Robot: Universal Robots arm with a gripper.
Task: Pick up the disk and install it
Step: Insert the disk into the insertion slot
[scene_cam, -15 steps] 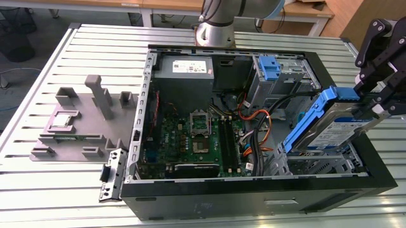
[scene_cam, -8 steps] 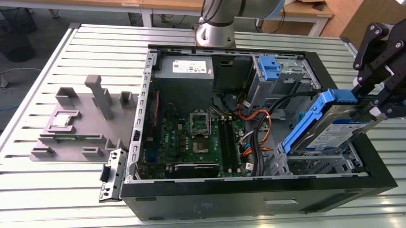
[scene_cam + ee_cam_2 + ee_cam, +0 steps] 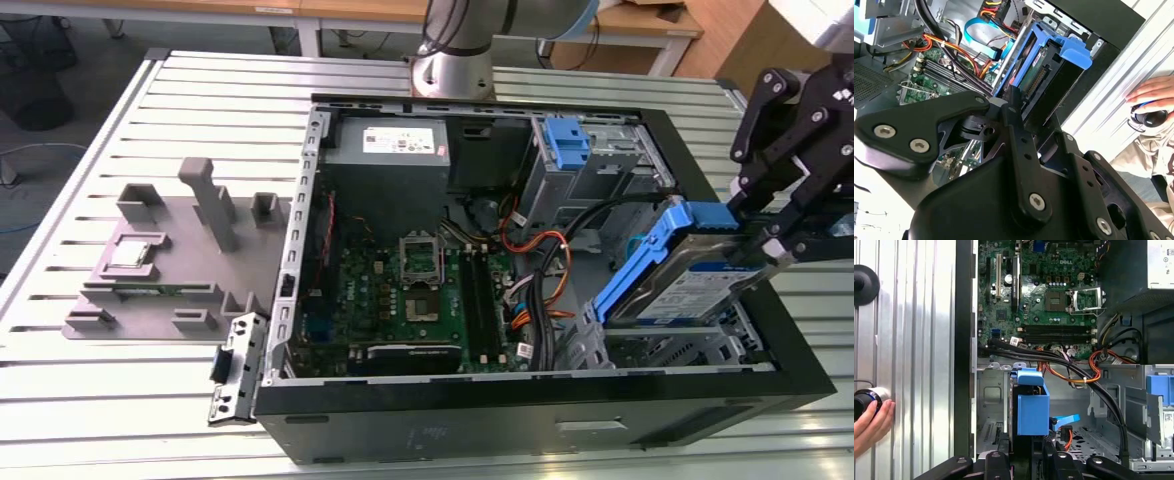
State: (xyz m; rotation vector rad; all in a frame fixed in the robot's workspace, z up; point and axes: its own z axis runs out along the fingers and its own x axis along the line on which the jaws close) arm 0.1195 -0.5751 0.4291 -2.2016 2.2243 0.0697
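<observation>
Disk (image 3: 687, 290) tilts, gripped by gripper (image 3: 763, 248); lower edge hidden by drive cage (image 3: 667, 348).

In the exterior view the gripper (image 3: 770, 248) is cut off by the picture's right edge and covers one end of the disk (image 3: 681, 285). It seems clamped on it. The disk's lower end is hidden inside the case (image 3: 534, 415). In both wrist views a hand (image 3: 1152, 95) (image 3: 871, 422) is cut off at the edge, and the dark thing it holds cannot be made out.
</observation>
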